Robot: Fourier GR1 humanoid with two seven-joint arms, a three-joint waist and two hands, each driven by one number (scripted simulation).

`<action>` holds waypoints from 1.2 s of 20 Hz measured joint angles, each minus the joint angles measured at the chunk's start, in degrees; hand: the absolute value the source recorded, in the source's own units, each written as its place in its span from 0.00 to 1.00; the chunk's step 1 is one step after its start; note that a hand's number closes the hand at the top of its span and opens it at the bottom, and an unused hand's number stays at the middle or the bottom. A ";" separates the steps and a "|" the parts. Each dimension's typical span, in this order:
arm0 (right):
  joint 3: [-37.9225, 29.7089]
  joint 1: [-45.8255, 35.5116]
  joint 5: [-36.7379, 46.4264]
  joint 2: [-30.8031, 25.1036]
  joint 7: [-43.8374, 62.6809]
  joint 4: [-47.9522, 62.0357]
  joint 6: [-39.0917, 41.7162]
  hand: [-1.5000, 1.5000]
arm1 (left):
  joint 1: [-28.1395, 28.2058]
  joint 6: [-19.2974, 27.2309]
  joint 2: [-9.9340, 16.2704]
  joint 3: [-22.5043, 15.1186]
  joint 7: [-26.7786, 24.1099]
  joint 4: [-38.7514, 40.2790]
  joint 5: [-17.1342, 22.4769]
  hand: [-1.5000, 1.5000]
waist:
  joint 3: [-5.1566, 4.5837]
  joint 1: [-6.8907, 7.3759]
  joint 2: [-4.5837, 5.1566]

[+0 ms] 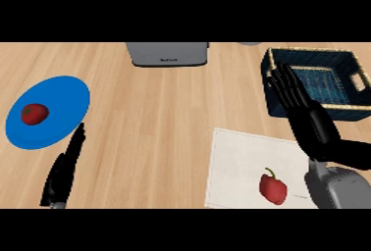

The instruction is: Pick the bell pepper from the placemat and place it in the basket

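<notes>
A red bell pepper (273, 188) with a green stem lies on the white placemat (239, 162) at the lower right. The dark blue woven basket (279, 105) with a tan rim stands at the upper right. My right hand (308, 117) is raised between the two, fingers straight and open, its fingertips overlapping the basket's left side; it is above and to the right of the pepper and holds nothing. At the lower left my left hand (64, 169) rests edge-on with straight fingers, open.
A blue plate (62, 93) at the left carries a red tomato (34, 113). A grey toaster-like appliance (168, 54) stands at the back centre. Bare wooden counter lies between the plate and the placemat.
</notes>
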 measured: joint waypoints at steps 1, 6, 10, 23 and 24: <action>-0.13 0.07 0.03 0.11 0.46 -0.63 -0.07 1.00 | -0.25 -0.36 -0.15 0.26 0.73 0.41 0.05 0.50 | -0.22 0.05 0.02; 1.11 -0.47 5.12 1.44 -0.10 -0.24 -3.66 1.00 | 0.35 -3.48 -2.48 0.84 8.09 1.72 4.84 0.50 | -0.83 0.39 0.10; 11.46 1.21 15.22 2.82 -1.62 0.54 -4.55 0.00 | 0.29 -6.41 -2.34 1.08 11.99 0.23 7.80 0.50 | -0.80 0.98 -0.12; 23.26 0.59 57.82 -0.41 23.92 0.61 -17.14 0.00 | 2.74 -8.02 -0.82 3.32 16.50 -1.67 10.86 0.50 | -1.17 -1.49 -1.45; 23.44 -0.11 59.96 -1.67 26.91 -0.80 -14.97 0.00 | 2.97 -8.12 -0.71 3.34 16.58 -1.73 10.88 0.50 | -1.21 -1.76 -1.54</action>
